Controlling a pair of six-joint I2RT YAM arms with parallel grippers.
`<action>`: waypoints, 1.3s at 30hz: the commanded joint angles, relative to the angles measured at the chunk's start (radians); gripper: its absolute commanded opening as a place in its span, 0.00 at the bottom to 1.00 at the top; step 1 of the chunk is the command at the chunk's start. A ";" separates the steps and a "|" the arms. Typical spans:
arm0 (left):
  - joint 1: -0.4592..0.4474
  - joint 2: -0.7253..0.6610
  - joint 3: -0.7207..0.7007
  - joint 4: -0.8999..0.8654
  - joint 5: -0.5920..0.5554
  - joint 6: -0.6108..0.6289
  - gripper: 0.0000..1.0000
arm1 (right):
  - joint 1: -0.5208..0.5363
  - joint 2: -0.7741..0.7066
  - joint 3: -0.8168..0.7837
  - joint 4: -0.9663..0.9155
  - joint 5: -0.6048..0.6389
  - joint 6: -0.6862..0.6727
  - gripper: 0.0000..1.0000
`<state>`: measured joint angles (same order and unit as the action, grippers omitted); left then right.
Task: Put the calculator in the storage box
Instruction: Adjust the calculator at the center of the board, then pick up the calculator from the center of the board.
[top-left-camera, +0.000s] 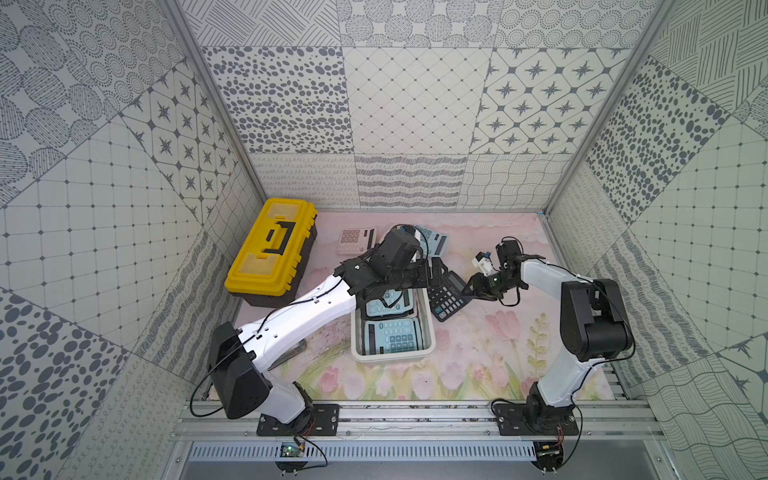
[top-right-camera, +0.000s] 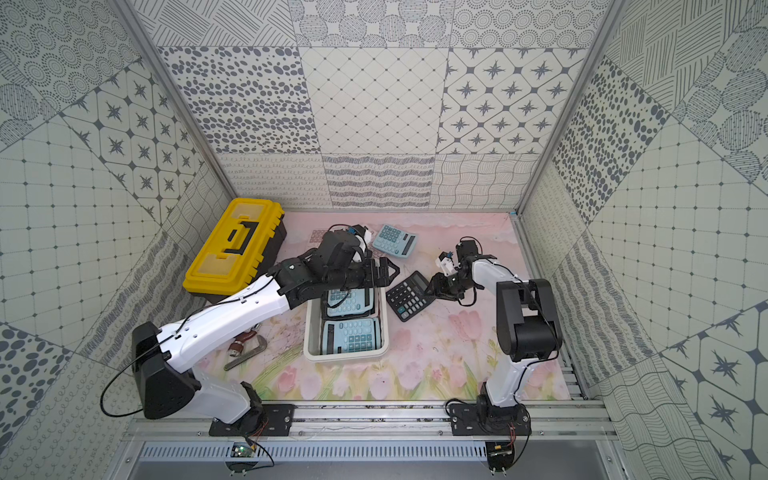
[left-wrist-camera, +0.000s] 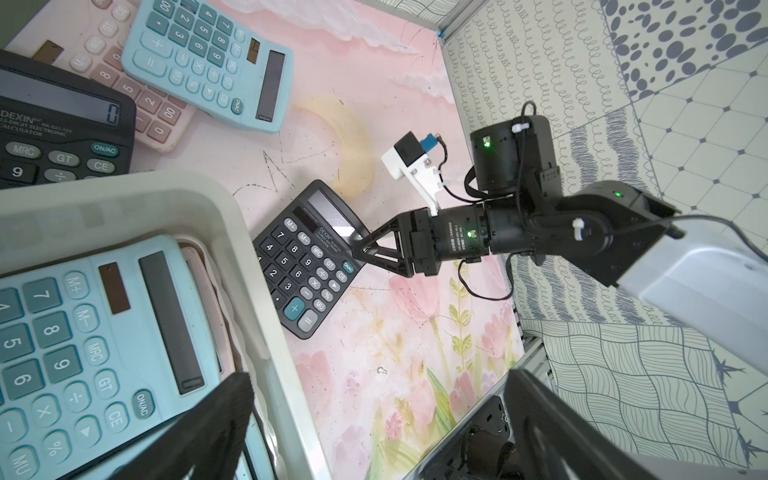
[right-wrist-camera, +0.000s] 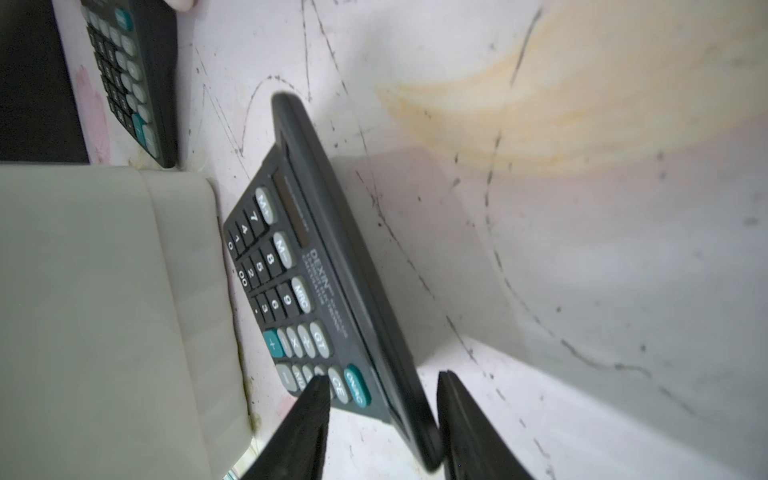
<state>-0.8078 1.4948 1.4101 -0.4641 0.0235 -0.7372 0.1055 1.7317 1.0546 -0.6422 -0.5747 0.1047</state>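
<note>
The white storage box (top-left-camera: 430, 332) (top-right-camera: 385, 332) (left-wrist-camera: 166, 195) (right-wrist-camera: 104, 291) stands mid-table with two light blue calculators (top-left-camera: 395, 337) lying in it. A black calculator (top-left-camera: 446, 297) (top-right-camera: 407, 296) (left-wrist-camera: 309, 262) (right-wrist-camera: 316, 266) lies on the mat just right of the box. My right gripper (top-left-camera: 469, 286) (top-right-camera: 430, 286) (left-wrist-camera: 359, 247) (right-wrist-camera: 380, 378) is part open around its display-end corner, one finger on the key face and one behind the edge. My left gripper (top-left-camera: 434, 270) (top-right-camera: 386, 272) (left-wrist-camera: 378, 376) hangs wide open and empty over the box's far right corner.
A second black calculator (left-wrist-camera: 62, 124), a blue one (top-right-camera: 395, 240) (left-wrist-camera: 203, 62) and a pink one (top-left-camera: 355, 240) lie behind the box. A yellow-lidded toolbox (top-left-camera: 272, 249) stands at the back left. A hand saw (top-right-camera: 245, 349) lies under the left arm.
</note>
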 joint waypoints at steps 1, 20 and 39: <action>0.010 0.002 -0.003 -0.002 0.028 0.022 1.00 | 0.005 -0.091 -0.046 0.050 0.006 0.050 0.47; 0.194 -0.132 -0.034 -0.167 0.116 0.075 1.00 | 0.040 0.045 0.013 0.197 -0.011 0.099 0.51; 0.503 -0.274 -0.195 -0.174 0.311 0.022 1.00 | 0.058 0.087 0.018 0.211 0.045 0.062 0.48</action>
<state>-0.3283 1.2465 1.2366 -0.6346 0.2718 -0.7082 0.1520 1.8118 1.0546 -0.4652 -0.5457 0.1837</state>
